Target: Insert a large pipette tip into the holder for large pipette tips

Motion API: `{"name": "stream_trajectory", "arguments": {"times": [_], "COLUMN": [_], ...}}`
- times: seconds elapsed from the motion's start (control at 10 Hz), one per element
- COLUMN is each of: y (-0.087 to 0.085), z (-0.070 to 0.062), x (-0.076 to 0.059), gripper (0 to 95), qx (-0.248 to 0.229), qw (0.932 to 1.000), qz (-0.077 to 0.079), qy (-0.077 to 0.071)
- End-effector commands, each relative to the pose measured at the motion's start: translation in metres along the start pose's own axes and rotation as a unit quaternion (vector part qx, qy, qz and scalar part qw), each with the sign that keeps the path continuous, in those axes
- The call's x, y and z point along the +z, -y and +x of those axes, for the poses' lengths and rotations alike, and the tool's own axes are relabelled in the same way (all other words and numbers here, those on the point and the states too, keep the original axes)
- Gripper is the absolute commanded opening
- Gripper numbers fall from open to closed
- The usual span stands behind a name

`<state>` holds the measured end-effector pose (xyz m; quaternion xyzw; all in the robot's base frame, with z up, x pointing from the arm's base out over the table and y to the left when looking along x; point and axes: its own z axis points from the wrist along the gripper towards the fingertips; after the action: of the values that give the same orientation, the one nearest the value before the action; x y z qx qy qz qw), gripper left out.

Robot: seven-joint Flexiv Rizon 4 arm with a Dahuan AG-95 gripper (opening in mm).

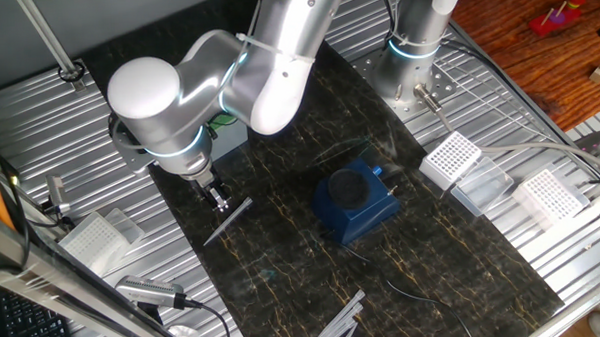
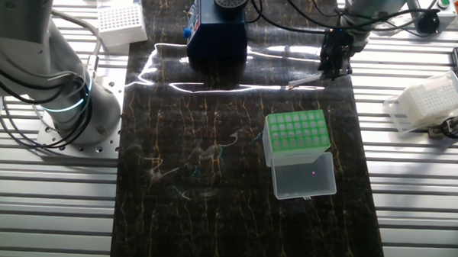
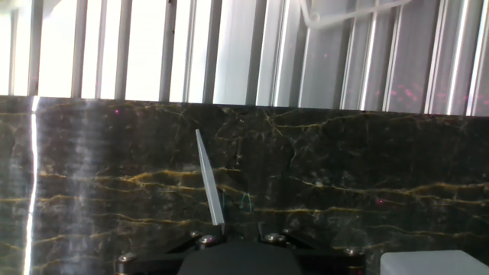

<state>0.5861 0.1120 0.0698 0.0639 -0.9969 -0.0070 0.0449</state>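
- The gripper (image 1: 218, 199) hangs low over the dark marbled mat (image 1: 280, 179), its two fingers (image 2: 334, 63) drawn close together.
- The fingers are empty; the large pipette tip (image 1: 229, 220) lies loose on the mat, apart from them.
- In the hand view the same tip (image 3: 209, 177) runs from near the fingers up and away across the mat, tapering to a fine point.
- The holder for large pipette tips (image 2: 297, 134) stands on the mat well apart from the gripper, green grid upward, with its clear lid (image 2: 304, 175) hinged open on the near side in the other fixed view.
- A dark blue block (image 1: 354, 202) with a round black top sits on the mat to the right of the gripper in one fixed view.
- White perforated racks (image 1: 452, 157) lie on the ribbed metal table (image 1: 498, 102) beyond the mat's right edge.
- No brand, label or writing is legible on any of these things.
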Motion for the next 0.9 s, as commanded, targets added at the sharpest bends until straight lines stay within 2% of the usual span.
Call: {"name": "stream_trajectory", "arguments": {"times": [0.1,0.4,0.5,0.6,0.8,0.9], "y": [0.000,0.000,0.000,0.000,-0.010,-0.019], "z": [0.000,0.000,0.000,0.000,0.002,0.007], "x": [0.000,0.000,0.000,0.000,-0.002,0.000], "gripper": [19.0,19.0,19.0,0.0,0.0,0.0], "qx": [0.000,0.000,0.001,0.002,0.009,0.013], "qw": [1.0000,1.0000,0.9996,0.9996,0.9995,0.9991], "qz": [0.000,0.000,-0.014,-0.013,-0.011,-0.011], "qy": [0.000,0.000,-0.024,-0.023,-0.029,-0.038]}}
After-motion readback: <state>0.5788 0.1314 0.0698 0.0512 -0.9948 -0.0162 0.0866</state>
